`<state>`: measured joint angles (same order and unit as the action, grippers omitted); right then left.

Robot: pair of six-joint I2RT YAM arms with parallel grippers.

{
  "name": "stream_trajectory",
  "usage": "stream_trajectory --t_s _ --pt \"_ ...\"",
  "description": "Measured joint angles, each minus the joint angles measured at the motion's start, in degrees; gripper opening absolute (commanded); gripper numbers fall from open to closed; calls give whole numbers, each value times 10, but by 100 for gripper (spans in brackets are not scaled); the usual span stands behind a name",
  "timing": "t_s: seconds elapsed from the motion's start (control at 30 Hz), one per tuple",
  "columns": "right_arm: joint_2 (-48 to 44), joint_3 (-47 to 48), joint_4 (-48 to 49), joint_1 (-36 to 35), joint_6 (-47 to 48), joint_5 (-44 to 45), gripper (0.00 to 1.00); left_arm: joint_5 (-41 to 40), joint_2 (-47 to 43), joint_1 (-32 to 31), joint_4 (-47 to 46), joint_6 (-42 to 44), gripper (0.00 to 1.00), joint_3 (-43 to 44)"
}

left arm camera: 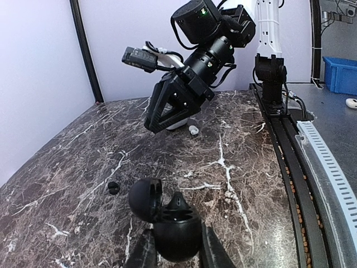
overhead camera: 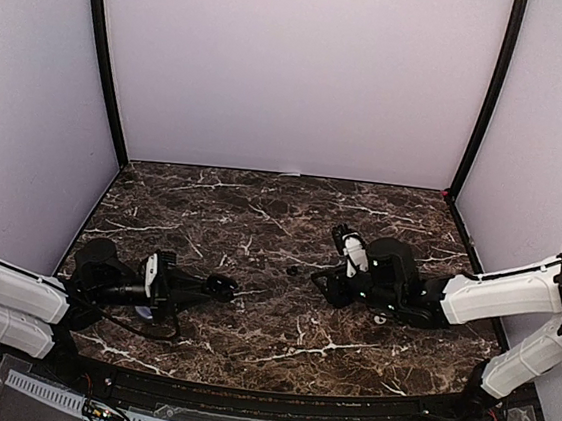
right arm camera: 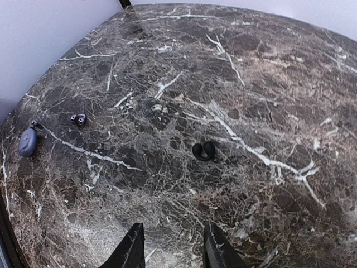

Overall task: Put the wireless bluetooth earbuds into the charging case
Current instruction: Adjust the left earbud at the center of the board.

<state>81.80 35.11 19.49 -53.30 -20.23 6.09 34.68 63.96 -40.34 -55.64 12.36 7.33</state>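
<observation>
Overall, a dark marble tabletop (overhead camera: 261, 208) is enclosed by pale lilac walls (overhead camera: 296, 71) and black corner posts (overhead camera: 106, 61). A black earbud (right arm camera: 204, 151) is located on bare tabletop between the arms. A white earbud (left arm camera: 193, 129) is seen near the right tool (right arm camera: 173, 229). A bluish oval item (right arm camera: 28, 142) and a small purple item (right arm camera: 78, 118) are placed near the tabletop edge. The lid-open black charging case (left arm camera: 175, 226) is clamped by the left tool (left arm camera: 175, 248). The right tool is parted and empty.
</observation>
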Motion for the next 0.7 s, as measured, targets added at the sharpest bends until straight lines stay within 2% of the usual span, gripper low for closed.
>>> stream_trajectory --t_s 0.2,0.53,0.7 --pt "55 19 -34 1 -31 4 31 -1 -1 0 0 -7 0 0" --pt "196 132 -79 3 -32 26 29 -2 -2 0 1 -10 0 0" --pt "242 174 -94 14 -20 32 33 -3 -3 0 1 -10 0 0"
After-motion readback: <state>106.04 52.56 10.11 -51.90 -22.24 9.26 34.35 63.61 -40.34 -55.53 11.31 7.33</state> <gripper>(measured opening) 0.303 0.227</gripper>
